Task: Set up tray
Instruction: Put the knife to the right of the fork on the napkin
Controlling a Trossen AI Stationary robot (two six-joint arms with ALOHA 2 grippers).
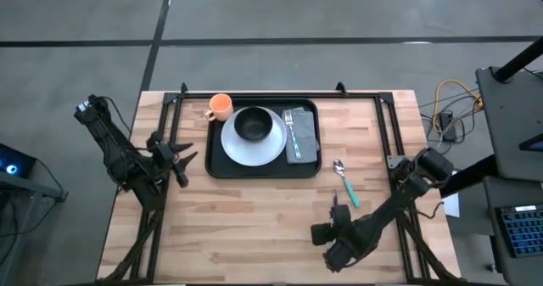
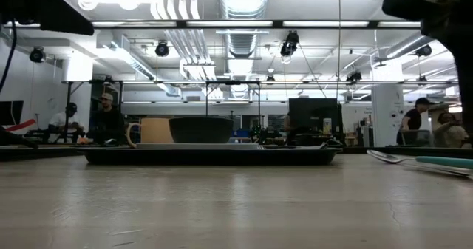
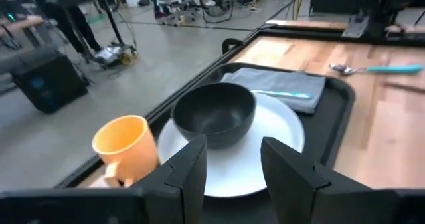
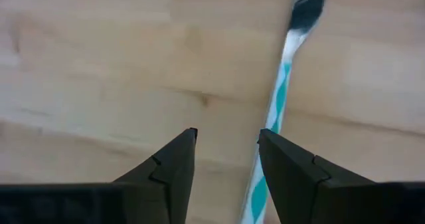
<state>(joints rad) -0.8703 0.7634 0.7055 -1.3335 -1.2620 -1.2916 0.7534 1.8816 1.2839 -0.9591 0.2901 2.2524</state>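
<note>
Reaching for: knife (image 1: pixel 346 183), on the worktop (image 1: pixel 254 227) under the right hand
Nearer hand: right hand (image 4: pixel 226 167), released, empty
Knife axis: handle toward right hand, blade toward tray
Left hand (image 3: pixel 232 174): released, waiting beside tray

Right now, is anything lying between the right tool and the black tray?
Only the spoon and the knife's blade: they lie on the bare table between the right tool and the tray. Nothing else visible stands between them.

Left end effector (image 1: pixel 188 165) and right end effector (image 1: pixel 333 208) both with fingers apart, empty.
</note>
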